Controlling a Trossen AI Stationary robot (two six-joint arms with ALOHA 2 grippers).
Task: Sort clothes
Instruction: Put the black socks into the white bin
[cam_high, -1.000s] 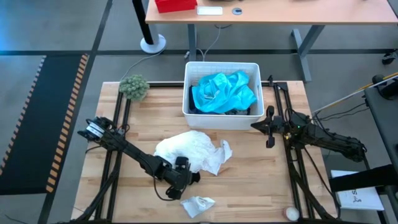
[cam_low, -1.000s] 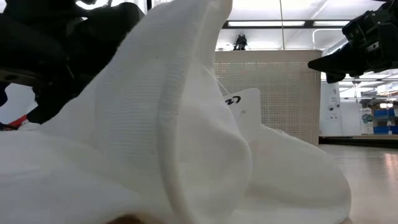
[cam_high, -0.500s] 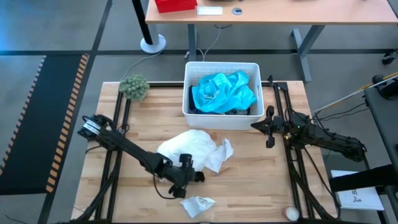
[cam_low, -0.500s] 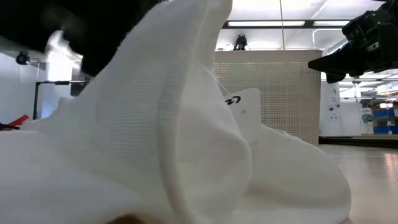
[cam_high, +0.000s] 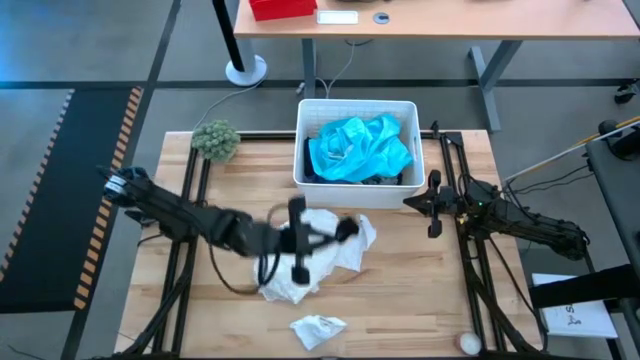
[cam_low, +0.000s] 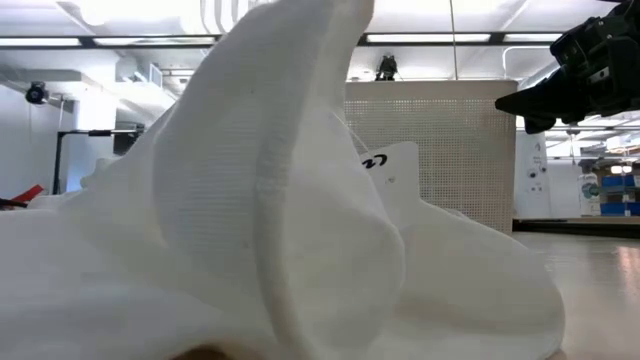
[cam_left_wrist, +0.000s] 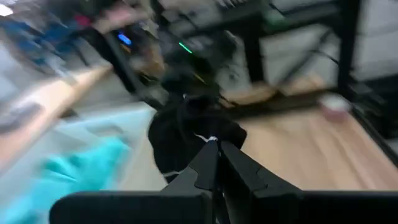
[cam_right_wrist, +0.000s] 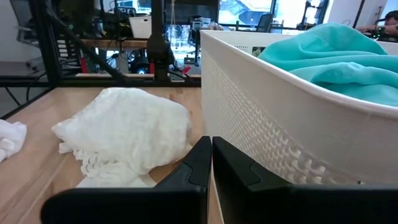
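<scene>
The left gripper hangs over the middle of the bench, its fingers pressed fully together above the white garment. In the high view the arm is blurred, so I cannot tell whether any cloth is pinched between the fingers; the left wrist view shows them meeting tip to tip with no white fabric clearly between them. The white garment lies crumpled just in front of the white plastic bin. Inside the bin the turquoise garment sits on top of something dark. A small white sock lies on the bench near its front edge, well apart from the garment. The fuzzy green ball rests at the bench's far left corner.

The right gripper waits beside the bin's right wall with its fingers closed on nothing; its wrist view looks along the bin wall toward the white garment.

The step in hand may be carrying a small black cloth item toward the bin, if the fingers do hold one. To do it well, the pinch should hold until the item is over the bin, and the lift should go high enough that any trailing cloth clears the bin's rim.
</scene>
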